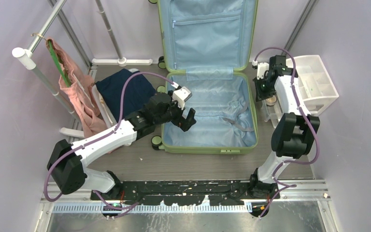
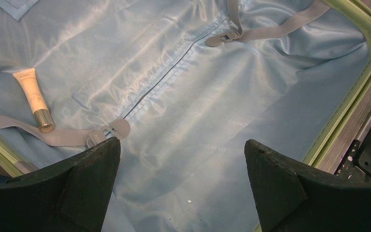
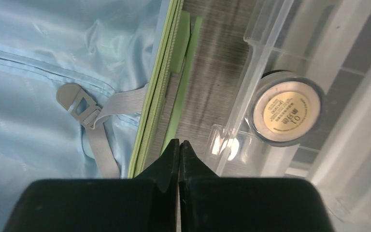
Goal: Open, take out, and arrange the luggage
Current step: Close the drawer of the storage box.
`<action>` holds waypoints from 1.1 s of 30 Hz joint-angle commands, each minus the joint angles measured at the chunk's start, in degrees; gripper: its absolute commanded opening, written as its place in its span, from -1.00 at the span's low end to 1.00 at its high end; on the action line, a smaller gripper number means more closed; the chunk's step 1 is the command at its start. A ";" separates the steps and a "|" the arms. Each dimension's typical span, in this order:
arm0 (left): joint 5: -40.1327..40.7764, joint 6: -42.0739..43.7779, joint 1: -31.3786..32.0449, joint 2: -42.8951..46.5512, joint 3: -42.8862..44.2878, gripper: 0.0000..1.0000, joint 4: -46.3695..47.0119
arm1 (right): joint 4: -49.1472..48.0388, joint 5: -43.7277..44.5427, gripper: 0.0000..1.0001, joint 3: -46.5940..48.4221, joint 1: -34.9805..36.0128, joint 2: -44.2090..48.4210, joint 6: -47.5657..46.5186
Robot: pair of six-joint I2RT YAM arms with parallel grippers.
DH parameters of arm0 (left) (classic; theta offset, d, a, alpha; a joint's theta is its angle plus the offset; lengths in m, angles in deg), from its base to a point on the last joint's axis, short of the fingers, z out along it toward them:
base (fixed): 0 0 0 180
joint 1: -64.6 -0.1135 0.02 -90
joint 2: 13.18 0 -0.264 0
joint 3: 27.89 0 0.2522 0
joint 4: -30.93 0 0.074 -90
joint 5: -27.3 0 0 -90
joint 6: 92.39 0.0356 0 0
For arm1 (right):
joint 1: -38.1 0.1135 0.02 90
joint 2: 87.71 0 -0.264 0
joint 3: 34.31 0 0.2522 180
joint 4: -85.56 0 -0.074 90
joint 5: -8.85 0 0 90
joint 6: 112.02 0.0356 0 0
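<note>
The light-green luggage [image 1: 253, 116] lies open on the floor, its lid propped up at the back and its pale blue lining [image 2: 212, 111] bare. My left gripper [image 1: 189, 121] hovers open over the left part of the lower half, nothing between its fingers [image 2: 96, 159]. A small cream tube with a gold cap [image 2: 33, 96] lies on the lining by a grey strap buckle [image 2: 113, 131]. My right gripper [image 3: 179, 142] is shut and holds nothing, above the floor between the luggage's right rim [image 3: 157, 96] and a clear drawer.
A round jar with a cream lid [image 3: 286, 108] sits in the clear drawer of the white drawer unit [image 1: 314, 82] at the right. A navy garment [image 1: 125, 89] lies in the basket at the left, beside a rack with a pink garment [image 1: 79, 92].
</note>
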 commanded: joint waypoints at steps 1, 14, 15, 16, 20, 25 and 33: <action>1.08 -0.61 -0.25 2.91 1.19 0.99 0.92 | -3.33 3.26 -0.98 -1.22 0.19 -1.65 1.80; 2.29 -1.08 -0.25 3.48 0.81 0.99 0.90 | -17.47 28.69 -0.85 -4.57 0.27 -3.76 -1.96; 2.36 -1.13 -0.25 3.34 0.87 0.99 0.99 | -17.88 29.17 -0.83 -4.63 0.27 -3.99 -2.16; 2.48 -1.22 -0.25 3.39 0.98 0.99 1.09 | -18.21 29.72 -0.81 -4.66 0.27 -4.29 -2.39; 2.87 -1.40 -0.25 3.24 1.64 0.99 0.69 | -19.94 32.08 -0.68 -4.85 -0.11 -5.44 -3.37; 3.66 -3.16 -0.74 3.32 2.10 0.99 0.20 | -20.05 32.06 -0.55 -4.90 -0.51 -5.32 -3.78; 1.42 -8.76 -3.71 4.63 1.18 0.99 2.78 | -13.08 19.92 -0.24 -2.01 -1.10 -2.13 -2.34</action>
